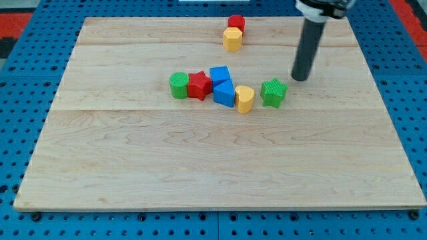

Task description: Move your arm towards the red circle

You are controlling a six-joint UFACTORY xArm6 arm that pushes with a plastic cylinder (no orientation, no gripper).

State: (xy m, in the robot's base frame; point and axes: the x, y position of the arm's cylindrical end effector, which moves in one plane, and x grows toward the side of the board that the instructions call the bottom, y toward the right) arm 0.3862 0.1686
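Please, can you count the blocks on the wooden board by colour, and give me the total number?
Red: 2, the red circle and the red star
Yellow: 2, the yellow hexagon and the yellow heart
Blue: 2, the upper blue block and the lower blue block
Green: 2, the green cylinder and the green star
Total: 8

My tip [299, 79] just right of green star [273, 92] — red circle [236, 24] well apart, top

Row mid-bench [100, 167]: cylinder [179, 86], star [199, 85], two blocks [223, 87], heart [245, 99], second star [273, 92]; my tip [298, 79] just right.
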